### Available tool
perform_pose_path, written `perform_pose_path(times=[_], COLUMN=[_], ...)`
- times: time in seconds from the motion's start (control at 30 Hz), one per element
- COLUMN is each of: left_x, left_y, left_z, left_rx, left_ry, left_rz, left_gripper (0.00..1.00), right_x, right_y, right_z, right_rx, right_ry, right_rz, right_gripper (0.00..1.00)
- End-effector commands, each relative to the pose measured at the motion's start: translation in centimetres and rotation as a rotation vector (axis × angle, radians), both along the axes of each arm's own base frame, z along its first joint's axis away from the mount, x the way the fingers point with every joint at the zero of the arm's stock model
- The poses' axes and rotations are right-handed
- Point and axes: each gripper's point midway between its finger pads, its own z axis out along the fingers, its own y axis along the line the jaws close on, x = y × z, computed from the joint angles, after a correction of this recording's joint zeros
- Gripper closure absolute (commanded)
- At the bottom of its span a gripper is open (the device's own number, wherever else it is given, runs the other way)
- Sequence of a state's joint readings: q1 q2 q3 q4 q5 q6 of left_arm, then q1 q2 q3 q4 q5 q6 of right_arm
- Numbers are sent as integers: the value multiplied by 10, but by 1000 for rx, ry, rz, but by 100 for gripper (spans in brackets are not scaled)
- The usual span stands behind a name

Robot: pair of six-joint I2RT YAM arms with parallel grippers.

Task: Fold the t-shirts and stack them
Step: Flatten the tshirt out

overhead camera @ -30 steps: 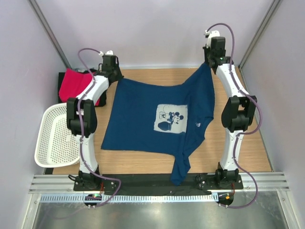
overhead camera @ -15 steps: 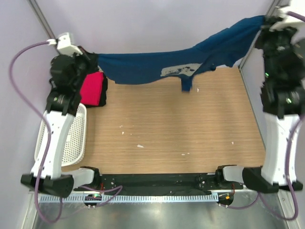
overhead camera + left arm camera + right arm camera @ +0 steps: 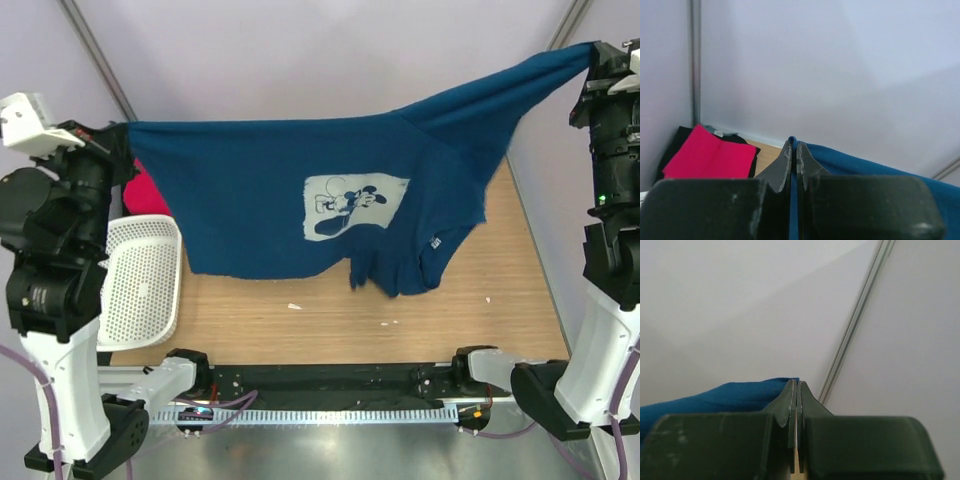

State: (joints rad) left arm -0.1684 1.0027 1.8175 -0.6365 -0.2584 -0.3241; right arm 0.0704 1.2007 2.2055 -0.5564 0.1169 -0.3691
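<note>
Stretching between the two raised arms, the navy t-shirt (image 3: 300, 215) is held up across the upper middle of the overhead view, its white cartoon print (image 3: 345, 205) facing the camera. One corner is pinched in the left gripper (image 3: 122, 140) at the upper left of the frame, the other in the right gripper (image 3: 592, 62) at the upper right; in both wrist views the jaws are seen pressed together with blue cloth caught between them. The right corner is held higher, so the top edge slopes, and a bunched fold hangs down at lower centre above the wooden table (image 3: 470, 300). A pink-red t-shirt (image 3: 707, 157) lies folded on top of a black t-shirt (image 3: 675, 142) in the far left corner, beside a white basket (image 3: 140, 285).

The step in hand is judged to be the spreading of the navy t-shirt before folding, with the stack already begun. For the next move the cloth would need to be lowered evenly onto the bare wood, kept taut between both grips, so that the hanging bunch is laid flat rather than trapped underneath
</note>
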Motion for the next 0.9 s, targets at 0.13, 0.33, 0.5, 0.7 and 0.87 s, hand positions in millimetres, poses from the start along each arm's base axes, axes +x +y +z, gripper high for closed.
perform_pose_path(times=[0.13,0.33,0.5,0.7,0.87], left_x=[-59,-62,-50,25,123], left_y=[37,40,37,31,6], left_z=[33,31,19,-43,-144], left_rx=[-10,-60,-82,-29,10], left_ry=[-36,-16,34,241,461], left_rz=[153,171,167,215,153], left_gripper=[100,100,100,100,100], right_x=[-77,-96,-93,-6,97], right_y=[-9,-10,-22,-49,-44], right_z=[46,57,50,-10,-116], right_rx=[-47,-64,-31,96,138], right_ry=[-170,-216,-202,19,294], right_rz=[-42,-53,-115,-201,-128], right_gripper=[99,99,99,99,99])
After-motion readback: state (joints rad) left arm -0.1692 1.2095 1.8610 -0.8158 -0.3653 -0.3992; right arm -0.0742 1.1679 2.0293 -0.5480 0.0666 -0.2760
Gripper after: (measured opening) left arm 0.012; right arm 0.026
